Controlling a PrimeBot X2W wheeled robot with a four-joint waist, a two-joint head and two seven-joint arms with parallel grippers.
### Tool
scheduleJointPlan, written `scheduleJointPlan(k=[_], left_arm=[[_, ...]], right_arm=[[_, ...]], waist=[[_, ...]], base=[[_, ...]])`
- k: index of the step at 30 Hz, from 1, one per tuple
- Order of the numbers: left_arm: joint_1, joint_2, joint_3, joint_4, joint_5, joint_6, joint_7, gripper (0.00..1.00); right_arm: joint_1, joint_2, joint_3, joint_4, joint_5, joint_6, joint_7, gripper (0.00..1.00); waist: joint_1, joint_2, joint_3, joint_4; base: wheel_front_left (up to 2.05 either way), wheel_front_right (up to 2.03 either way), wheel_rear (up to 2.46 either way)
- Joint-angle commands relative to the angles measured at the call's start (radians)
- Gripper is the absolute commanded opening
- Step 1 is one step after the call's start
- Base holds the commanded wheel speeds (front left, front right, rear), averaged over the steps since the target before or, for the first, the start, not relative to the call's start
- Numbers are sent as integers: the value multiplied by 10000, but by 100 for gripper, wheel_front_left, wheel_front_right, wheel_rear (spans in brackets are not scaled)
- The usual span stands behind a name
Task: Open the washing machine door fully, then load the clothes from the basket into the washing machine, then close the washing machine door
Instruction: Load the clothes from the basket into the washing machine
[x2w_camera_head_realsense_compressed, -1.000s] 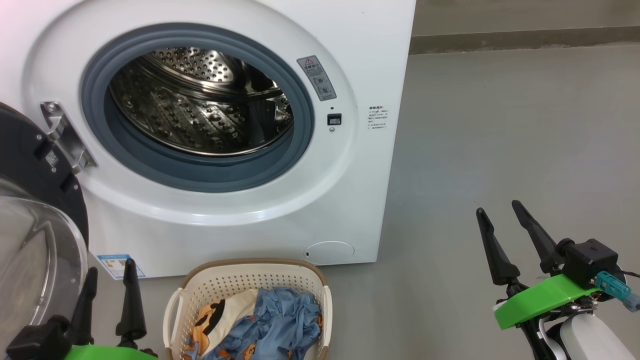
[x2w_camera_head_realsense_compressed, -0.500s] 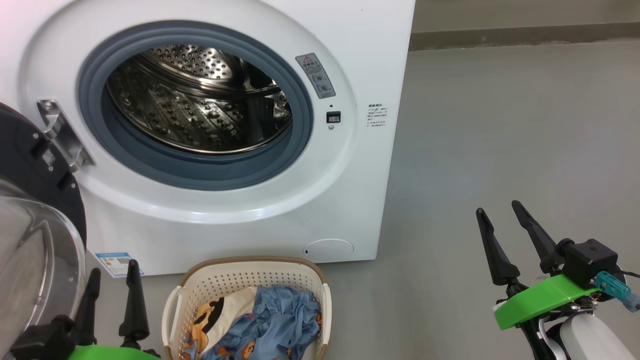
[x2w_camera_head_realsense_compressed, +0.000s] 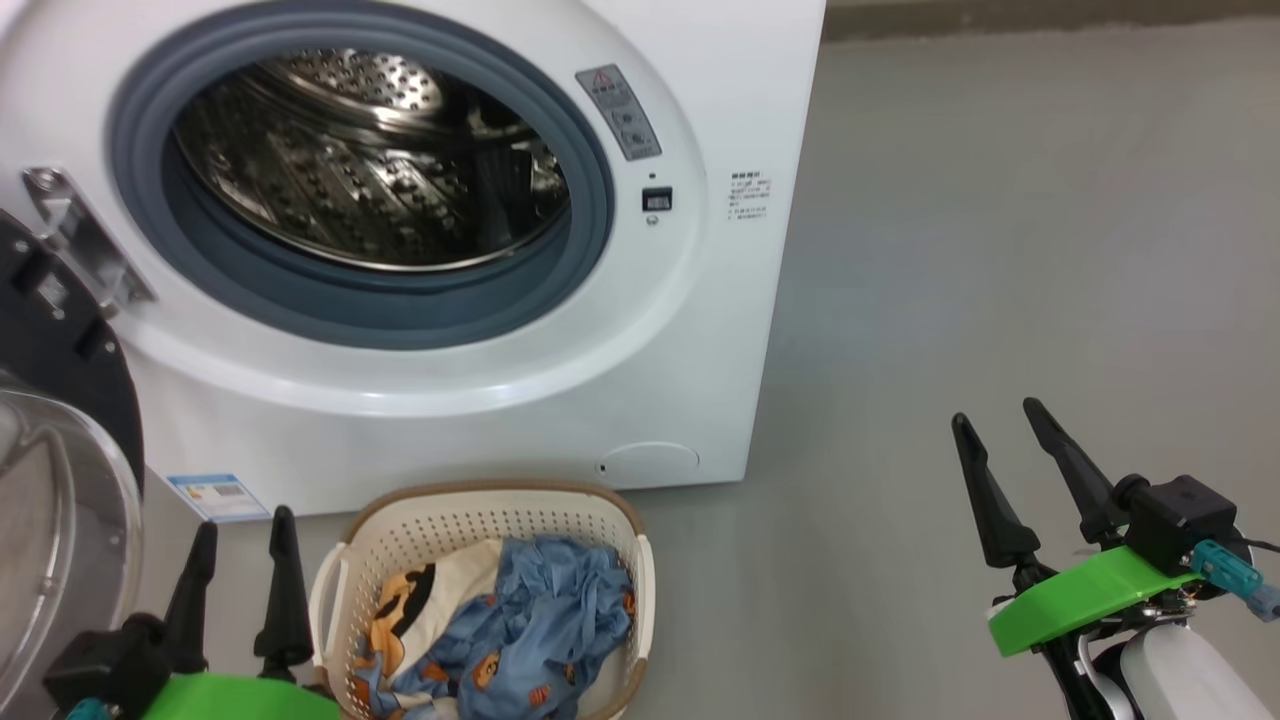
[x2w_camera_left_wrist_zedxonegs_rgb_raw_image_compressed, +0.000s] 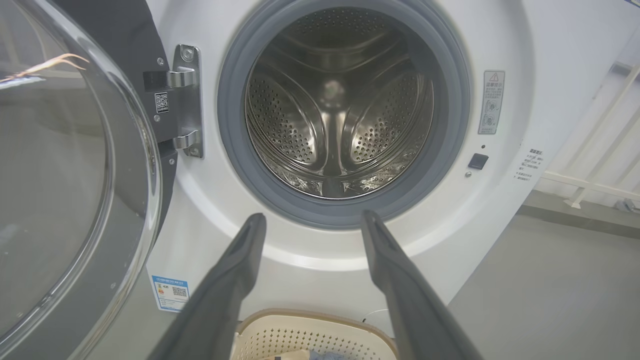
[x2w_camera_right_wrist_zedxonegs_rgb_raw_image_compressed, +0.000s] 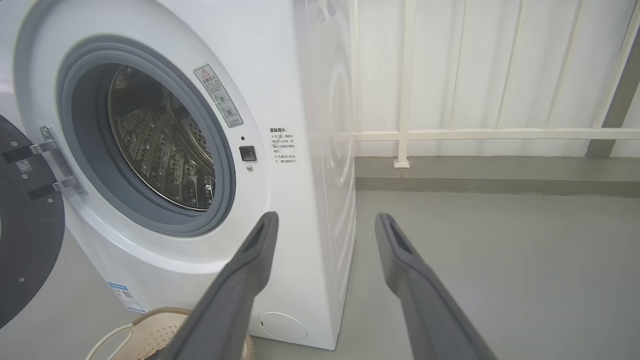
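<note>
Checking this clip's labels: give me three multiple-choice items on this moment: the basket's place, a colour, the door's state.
1. Where does the basket stand relative to the washing machine?
A. On top of it.
B. On the floor in front of it.
C. Inside it.
2. What colour is most of the clothes in the basket?
A. Light blue.
B. Purple.
C. Green.
3. How is the washing machine door?
A. Shut.
B. Taken off, lying flat.
C. Swung open to the side.
Answers: B, it sits on the floor below the opening; A, blue fabric covers most of the pile; C, it stands aside, leaving the opening uncovered.
</note>
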Motion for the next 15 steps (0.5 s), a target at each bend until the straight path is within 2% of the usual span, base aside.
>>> scheduleJointPlan(k=[1, 15], left_arm=[[-521, 183, 300, -144, 123, 13, -44, 100], [-1786, 156, -155, 779, 282, -129, 280, 100]], right_arm=[[-326, -135, 112, -274, -24, 75, -122, 100], [-962, -103, -149, -426, -29, 75, -122, 100]], waist=[[0, -1, 278, -51], [0, -1, 1949, -160]], base=[[0, 0, 0], [0, 0, 0]])
